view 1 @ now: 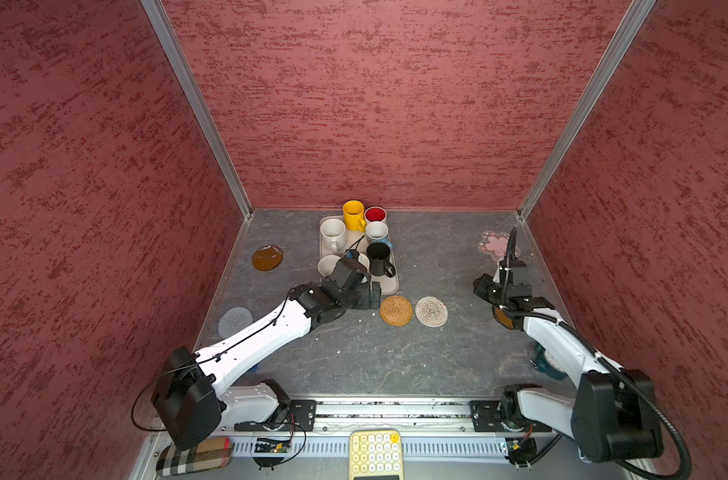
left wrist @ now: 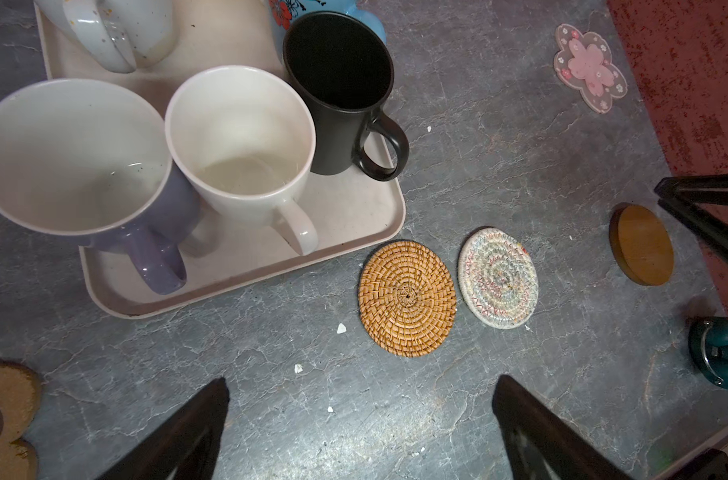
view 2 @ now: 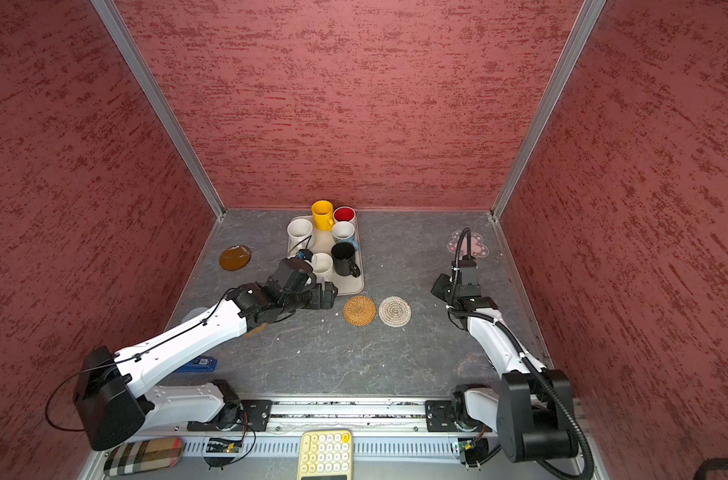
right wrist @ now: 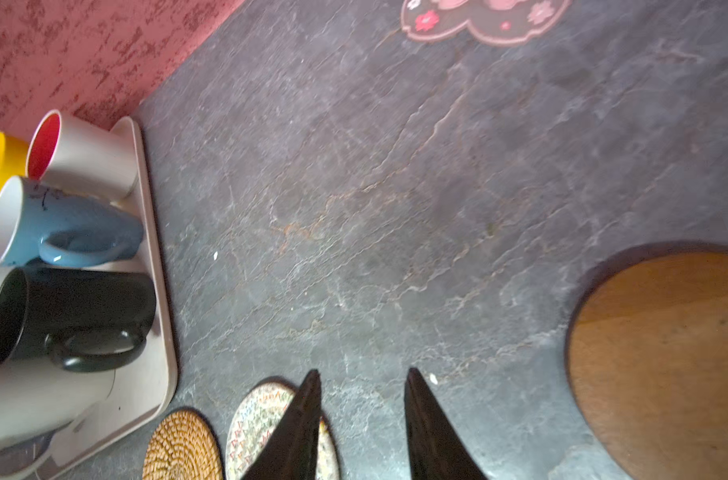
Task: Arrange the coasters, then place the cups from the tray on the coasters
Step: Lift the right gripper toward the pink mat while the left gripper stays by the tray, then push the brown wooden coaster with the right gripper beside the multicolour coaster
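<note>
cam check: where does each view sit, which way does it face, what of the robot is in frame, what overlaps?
Top views: high over the near edge, looking down on the grey table; white left arm and right arm show.
Left wrist: on the left arm, facing down at the cream rectangular tray; open left tool shows.
Right wrist: low on the right arm, facing the table beside the tray; open right tool shows.
Shared: all views catch the tan round rattan coaster.
</note>
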### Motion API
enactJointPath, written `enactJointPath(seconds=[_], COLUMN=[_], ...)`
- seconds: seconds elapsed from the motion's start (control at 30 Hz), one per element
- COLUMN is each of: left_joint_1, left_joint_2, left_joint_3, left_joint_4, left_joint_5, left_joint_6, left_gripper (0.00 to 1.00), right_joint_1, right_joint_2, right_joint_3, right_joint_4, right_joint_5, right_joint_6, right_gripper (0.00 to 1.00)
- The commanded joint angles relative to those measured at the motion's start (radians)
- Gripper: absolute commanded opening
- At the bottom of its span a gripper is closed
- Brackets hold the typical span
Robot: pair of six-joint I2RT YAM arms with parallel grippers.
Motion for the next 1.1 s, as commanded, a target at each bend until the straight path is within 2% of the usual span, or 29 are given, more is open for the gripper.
enactJointPath(seconds=[0.0, 0.3, 0.5, 0.6, 0.87, 1.07], left_joint_1=[-0.007, -0.036, -0.054, -0.058, -0.060, -0.061], left_joint_2=[0.019, 0.046, 0.059, 0.059, 0.106, 0.125], left_joint_3=[0.026, 0.025, 0.010, -0.008, 0.024, 0.034], left_joint_4=[0.048, 0.119, 0.140, 0.162, 0.146, 0.137], left_joint_5=[-0.004, -0.004, -0.007, -0.011, 0.008, 0.013], left_joint_6=[0.019, 0.017, 0.016, 0.016, 0.026, 0.028], left_gripper=[0.99, 1.00, 0.99, 1.00, 1.00, 0.99], right_joint_1=[-0.048, -0.219, -0.311, -0.340, -0.364, -0.392], right_joint_2=[0.006, 0.075, 0.114, 0.130, 0.222, 0.253], right_joint_3=[0.000, 0.010, 0.027, 0.025, 0.060, 0.064], right_joint_4=[0.038, 0.067, 0.028, 0.022, -0.024, -0.015], right_joint_5=[-0.026, -0.083, 0.044, 0.105, 0.277, 0.306], right_joint_6=[0.014, 0.004, 0.012, 0.053, 0.146, 0.171], right_gripper=[0.39, 0.45, 0.64, 0.69, 0.72, 0.73])
